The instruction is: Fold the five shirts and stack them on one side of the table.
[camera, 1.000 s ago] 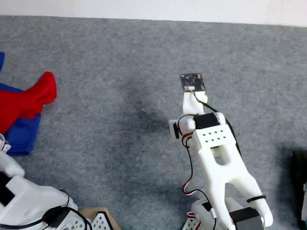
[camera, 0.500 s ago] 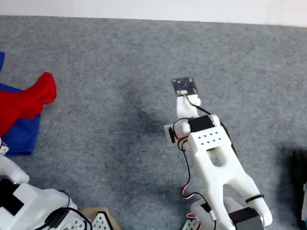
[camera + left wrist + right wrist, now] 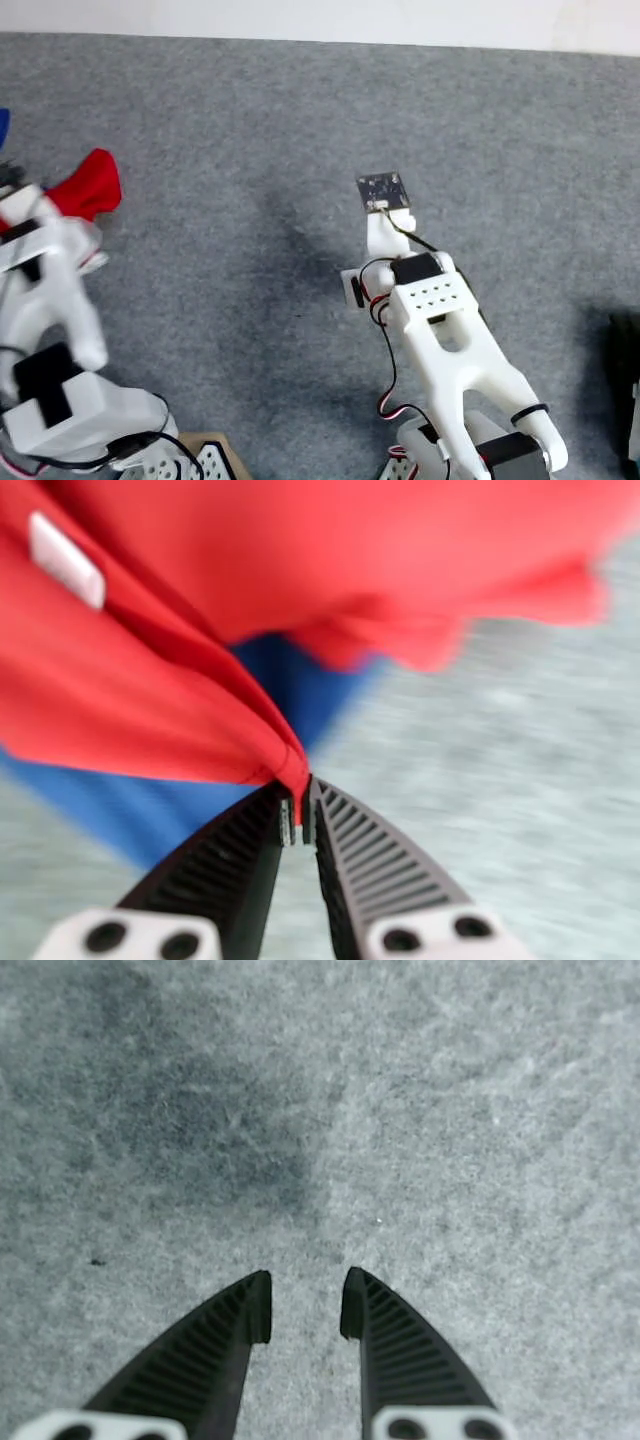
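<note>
Red fabric is pinched in the left gripper (image 3: 298,825): jaws closed tight on a gathered edge of the red shirt (image 3: 300,590), which fans out bunched and creased from the grip. A white tag (image 3: 66,560) shows on it. The blue shirt (image 3: 300,685) lies under the red one, on the table.

Right gripper (image 3: 305,1305): jaws a little apart, nothing between them, pointing down at bare surface near the table's middle.

High view: left arm (image 3: 50,300) is at the left edge of the table, with a lobe of red shirt (image 3: 92,185) sticking out beside it. Right arm (image 3: 440,330) is near centre, well apart from the shirts.

Progress, my read: early. The red shirt is crumpled, not folded. I can't tell whether the blue one is folded. No tidy stack is visible. I can pick out two shirts of five. The dark item (image 3: 625,375) at the right edge may be another, can't tell. Most folding and all stacking look left to do.

Surface: grey felt-like cover (image 3: 250,120), evenly lit, arm shadows on it. A white strip (image 3: 300,18) runs along the far edge. A brown board (image 3: 200,445) sits by the left arm's base.
</note>
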